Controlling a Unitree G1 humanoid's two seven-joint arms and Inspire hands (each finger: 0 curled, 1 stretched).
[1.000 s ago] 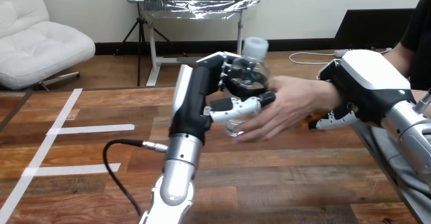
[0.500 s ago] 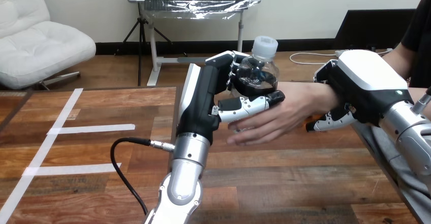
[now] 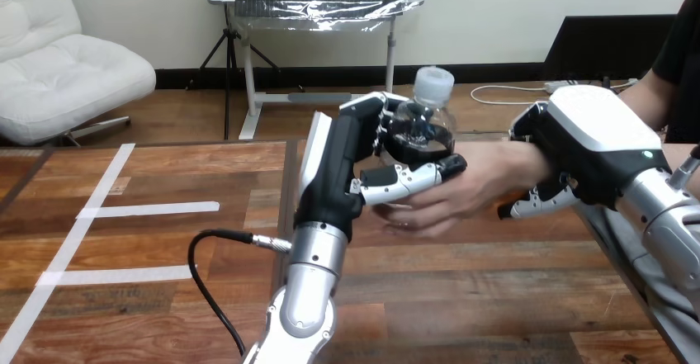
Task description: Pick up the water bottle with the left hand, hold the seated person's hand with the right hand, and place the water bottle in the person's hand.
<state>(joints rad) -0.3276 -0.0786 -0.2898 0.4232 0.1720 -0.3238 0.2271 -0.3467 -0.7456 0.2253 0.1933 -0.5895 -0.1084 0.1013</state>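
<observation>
My left hand (image 3: 345,159) holds a clear water bottle (image 3: 423,120) with a white cap upright above the middle of the table, fingers and thumb curled round its body. The person's hand (image 3: 477,186) reaches in from the right, palm against the bottle's side, with its fingers closing on the bottle's lower part. My right hand (image 3: 588,143) lies over the person's wrist, and its fingers (image 3: 535,203) curl under that wrist.
The wooden table (image 3: 462,298) runs out at the right, where the person sits. White tape strips (image 3: 148,210) cross its left part. A black cable (image 3: 206,273) loops beside my left forearm.
My left hand has carried the bottle a little to the right, further into the person's palm. The person's fingers have curled up round the bottle's base. My right hand has stayed on the wrist.
</observation>
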